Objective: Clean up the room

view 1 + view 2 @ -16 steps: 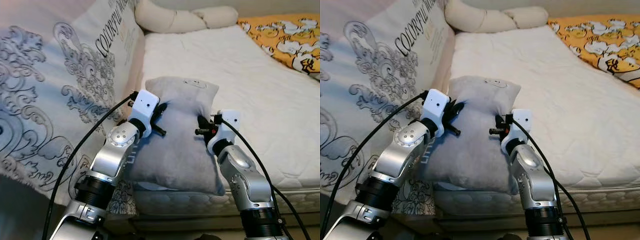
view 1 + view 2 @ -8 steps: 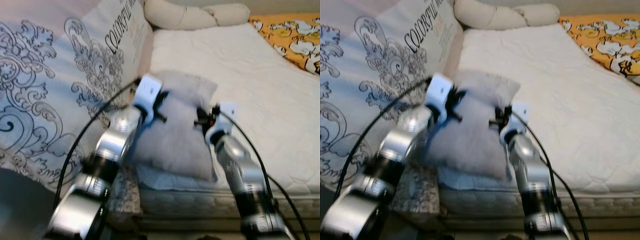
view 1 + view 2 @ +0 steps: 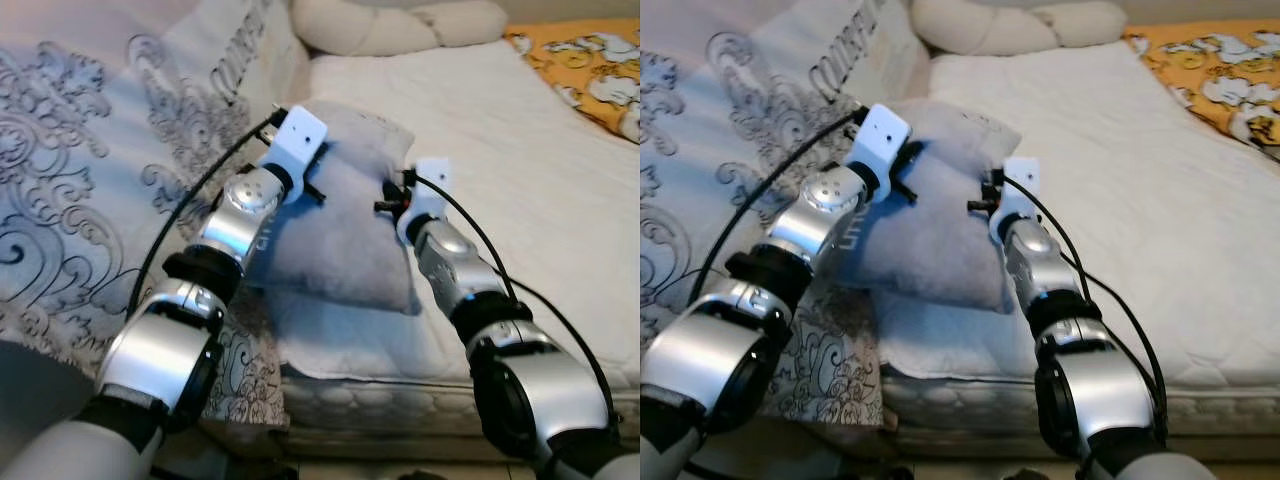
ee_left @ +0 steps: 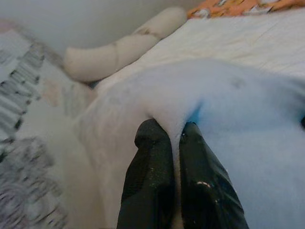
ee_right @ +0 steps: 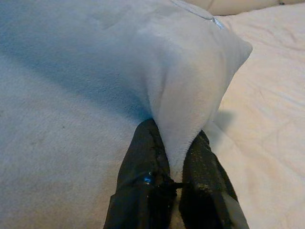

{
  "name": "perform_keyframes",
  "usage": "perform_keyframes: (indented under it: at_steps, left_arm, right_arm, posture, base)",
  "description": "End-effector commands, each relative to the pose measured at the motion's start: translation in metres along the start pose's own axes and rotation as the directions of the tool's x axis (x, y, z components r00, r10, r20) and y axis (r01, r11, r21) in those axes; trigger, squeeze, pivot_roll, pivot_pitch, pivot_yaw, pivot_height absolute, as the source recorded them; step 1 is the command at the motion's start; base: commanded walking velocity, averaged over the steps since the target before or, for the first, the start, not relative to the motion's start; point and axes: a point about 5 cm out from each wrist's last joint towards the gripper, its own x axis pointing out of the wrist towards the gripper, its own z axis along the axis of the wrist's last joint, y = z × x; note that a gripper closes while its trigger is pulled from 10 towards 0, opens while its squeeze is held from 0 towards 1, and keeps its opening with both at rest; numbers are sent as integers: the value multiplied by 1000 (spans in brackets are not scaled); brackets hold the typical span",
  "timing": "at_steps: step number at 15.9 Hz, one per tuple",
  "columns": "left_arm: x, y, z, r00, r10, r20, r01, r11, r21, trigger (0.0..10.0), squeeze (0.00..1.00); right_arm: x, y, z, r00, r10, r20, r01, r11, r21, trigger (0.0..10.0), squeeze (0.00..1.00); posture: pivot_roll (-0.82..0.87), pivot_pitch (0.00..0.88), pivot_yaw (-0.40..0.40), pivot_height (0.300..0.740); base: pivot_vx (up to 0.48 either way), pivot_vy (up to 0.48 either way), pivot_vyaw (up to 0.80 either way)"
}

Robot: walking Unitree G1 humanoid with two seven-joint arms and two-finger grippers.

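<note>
While both silver arms reach forward, a grey pillow (image 3: 340,220) lies on the white mattress (image 3: 520,180), close to that mattress's near edge and hard against its left side. On the pillow's left edge, the left gripper (image 4: 174,143) has its two black fingers pinched together on a fold of the grey fabric. On the pillow's right edge, the right gripper (image 5: 174,155) is clamped the same way on a ridge of fabric near the pillow's far right corner. Left of the pillow, touching it, slopes a pale cover (image 3: 90,190) printed with grey scrollwork. Beyond the pillow, at the mattress's far end, lies a long cream bolster (image 3: 400,22). Right of the pillow the mattress runs bare and open to an orange patterned blanket (image 3: 590,70) at its far right corner.
</note>
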Motion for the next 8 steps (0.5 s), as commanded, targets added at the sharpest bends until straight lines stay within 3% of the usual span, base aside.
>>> perform_keyframes:
  at_steps: [1,2,3,4,6,8]
  left_arm:
    - [-6,39,14,986,158,59,-160,986,42,10000,0]
    - [-5,39,13,985,163,53,-166,985,54,10000,0]
    - [-4,38,12,983,175,50,-177,982,59,10000,0]
    - [-3,37,11,983,175,49,-178,982,60,10000,0]
    - [-1,31,9,983,177,48,-179,982,59,10000,0]
    - [3,18,5,985,164,44,-166,985,43,10000,0]
  right_arm:
    - [-7,-24,-25,984,-146,-104,146,989,-14,10000,0]
    - [-8,-24,-29,980,-153,-125,158,987,31,10000,0]
    - [-9,-27,-33,977,-160,-142,173,981,84,10000,741]
    - [-10,-27,-36,979,-145,-145,164,978,132,10000,1000]
    - [-14,-30,-42,979,-149,-136,176,960,216,10000,1000]
    - [-18,-39,-45,984,-155,-93,171,963,209,10000,1000]
  posture:
    - [62,0,123,740]
    - [79,0,130,740]
    - [86,0,134,740]
    - [88,0,137,740]
    - [84,0,150,740]
    - [49,0,165,740]
  base:
    - [0,0,0]
    - [0,0,0]
    - [0,0,0]
    - [0,0,0]
    - [0,0,0]
    - [0,0,0]
